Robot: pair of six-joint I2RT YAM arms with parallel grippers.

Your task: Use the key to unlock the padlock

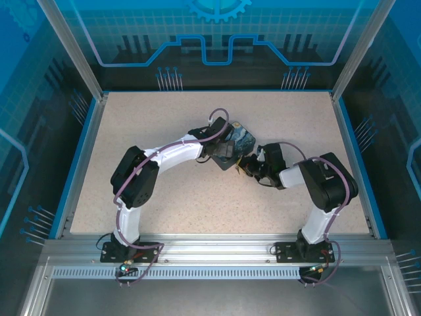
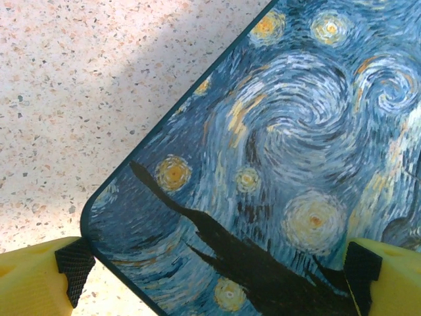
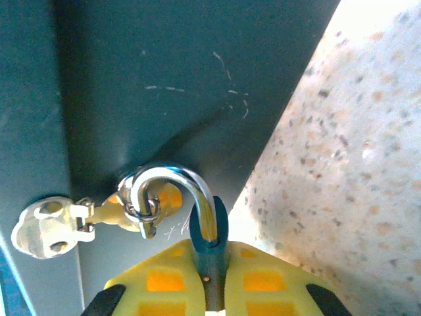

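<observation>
the padlock [image 3: 176, 179] is hooked at the silver hasp [image 3: 39, 232] on the dark side of the starry-night box [image 2: 283, 131]. its curved shackle [image 3: 200, 201] arches up from just ahead of the right gripper [image 3: 210, 255], and a small wire ring [image 3: 146, 212] is hooked at the shackle's other end. the lock's body is seen edge-on. the right gripper is pinched almost closed on it, a thin dark blue-green piece. i cannot make out the key, so i cannot tell whether it sits in the keyway. the left gripper [image 2: 217, 280] stands at its widest, one pad [image 2: 74, 266] at the box's near corner and the other over the painted lid. it looks to be steadying or hovering rather than clamping. from above, both grippers meet at the box near the middle of the speckled table [image 1: 151, 125]. as i judge it, the main risk is in freeing the lock. the grip on the lock's body is narrow, so a twist could let it slip or roll between the fingers. the padlock's open shackle is still hooked through the hasp, so it may catch instead of coming free. with the box not firmly gripped, any push from the right arm could slide it across the table and pull the hasp off line. the ring could also snag.
</observation>
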